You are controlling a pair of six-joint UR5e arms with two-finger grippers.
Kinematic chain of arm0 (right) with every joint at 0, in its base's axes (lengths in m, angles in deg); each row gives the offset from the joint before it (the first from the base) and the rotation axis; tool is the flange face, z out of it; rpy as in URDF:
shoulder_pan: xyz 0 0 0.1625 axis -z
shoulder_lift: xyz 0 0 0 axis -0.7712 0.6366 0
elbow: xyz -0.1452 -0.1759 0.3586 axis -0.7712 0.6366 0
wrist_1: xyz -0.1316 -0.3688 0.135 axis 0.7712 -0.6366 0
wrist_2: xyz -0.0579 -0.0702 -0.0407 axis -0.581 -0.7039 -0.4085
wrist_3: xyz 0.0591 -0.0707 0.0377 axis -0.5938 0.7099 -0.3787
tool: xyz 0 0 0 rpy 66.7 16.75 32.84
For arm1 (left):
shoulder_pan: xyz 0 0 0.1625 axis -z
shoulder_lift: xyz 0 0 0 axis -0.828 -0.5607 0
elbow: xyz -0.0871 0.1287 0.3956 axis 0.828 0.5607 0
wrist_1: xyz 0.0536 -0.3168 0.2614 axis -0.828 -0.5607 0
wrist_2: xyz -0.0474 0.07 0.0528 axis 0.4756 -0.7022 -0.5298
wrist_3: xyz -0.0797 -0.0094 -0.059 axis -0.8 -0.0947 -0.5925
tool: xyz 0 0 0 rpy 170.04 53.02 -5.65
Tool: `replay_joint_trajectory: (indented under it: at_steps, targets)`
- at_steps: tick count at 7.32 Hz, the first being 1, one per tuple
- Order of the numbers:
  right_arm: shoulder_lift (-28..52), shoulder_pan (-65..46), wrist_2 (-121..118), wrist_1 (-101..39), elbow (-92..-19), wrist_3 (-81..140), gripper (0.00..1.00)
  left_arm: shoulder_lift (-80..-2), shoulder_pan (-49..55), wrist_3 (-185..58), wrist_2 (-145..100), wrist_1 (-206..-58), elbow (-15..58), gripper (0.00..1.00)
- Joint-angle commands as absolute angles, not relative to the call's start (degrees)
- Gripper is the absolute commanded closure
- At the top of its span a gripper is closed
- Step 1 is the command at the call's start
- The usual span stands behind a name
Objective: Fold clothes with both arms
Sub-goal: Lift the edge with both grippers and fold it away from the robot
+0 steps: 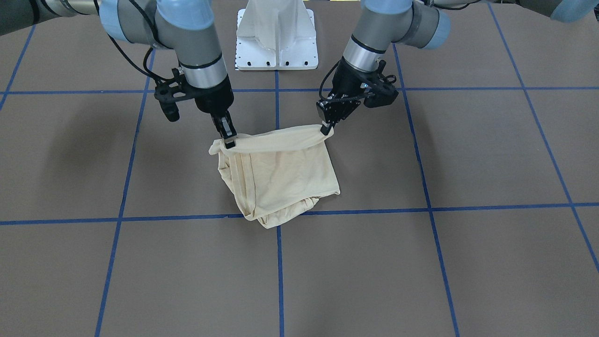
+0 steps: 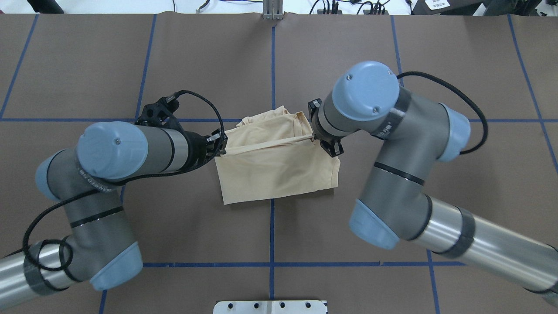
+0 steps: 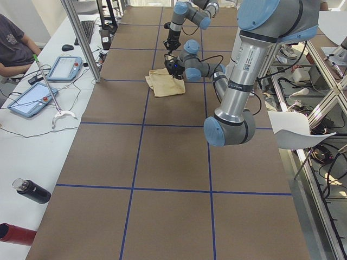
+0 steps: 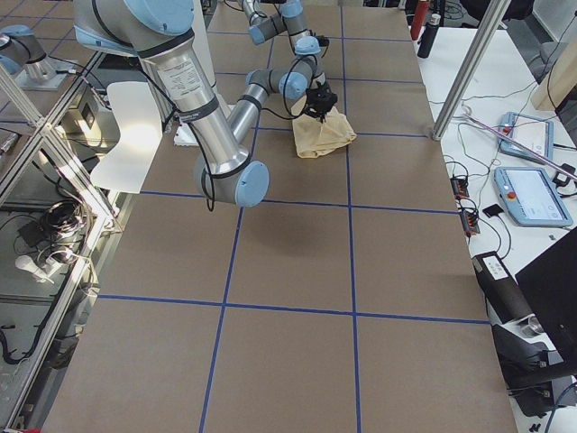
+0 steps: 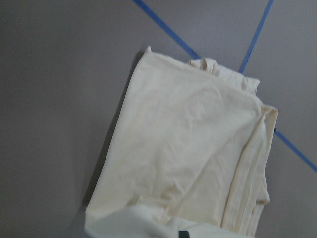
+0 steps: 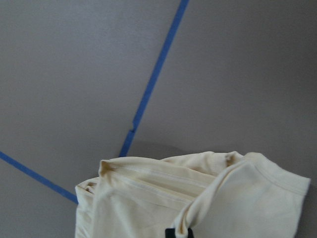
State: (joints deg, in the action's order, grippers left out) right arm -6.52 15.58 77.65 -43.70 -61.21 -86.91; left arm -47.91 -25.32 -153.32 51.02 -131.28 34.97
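The clothes are one cream shirt [image 1: 281,180], lying folded into a rough square at the table's centre [image 2: 279,179]. Its upper layer is lifted and pulled taut as a band between both grippers. My left gripper [image 1: 326,128] is shut on one end of that band, seen in the overhead view on the shirt's left side [image 2: 220,148]. My right gripper [image 1: 228,140] is shut on the other end [image 2: 324,143]. Both wrist views look down on the cream fabric [image 5: 183,148] [image 6: 208,198], with only a black fingertip sliver at each bottom edge. No print shows.
The white pedestal base [image 1: 276,42] stands behind the shirt on the robot's side. Blue tape lines [image 1: 278,262] grid the brown table. A side bench holds tablets [image 3: 30,97] and bottles [image 3: 32,190], with a seated person [image 3: 13,43] beside it.
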Motion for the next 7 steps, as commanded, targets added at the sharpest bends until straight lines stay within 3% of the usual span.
replay_joint_trajectory:
  at_steps: [1,3,4,5,6,7]
  targets:
    - [-14.0,12.3,80.4,-34.8,-42.6,-79.4,1.0,-49.7,-22.5,-151.9,51.1,-138.7,25.4,1.0]
    - [-16.7,12.2,80.7,-34.4,-37.2,-74.8,1.0,-51.5,-22.2,-150.7,51.0,-141.9,19.3,1.0]
    - [-19.9,11.9,80.7,-32.8,-32.4,-74.6,0.56,-52.1,-20.8,-148.2,51.0,-142.8,17.0,0.49]
    - [-22.1,10.2,80.7,-29.1,-28.0,-74.0,0.01,-52.1,-18.6,-143.4,51.0,-143.5,16.9,0.2]
    - [-23.0,6.6,83.9,-29.0,-27.2,-69.3,0.0,-52.2,-16.6,-142.8,51.3,-143.6,17.0,0.01]
    - [-22.9,1.9,88.3,-29.2,-27.2,-65.8,0.0,-52.2,-15.7,-142.6,51.9,-143.6,17.4,0.0]
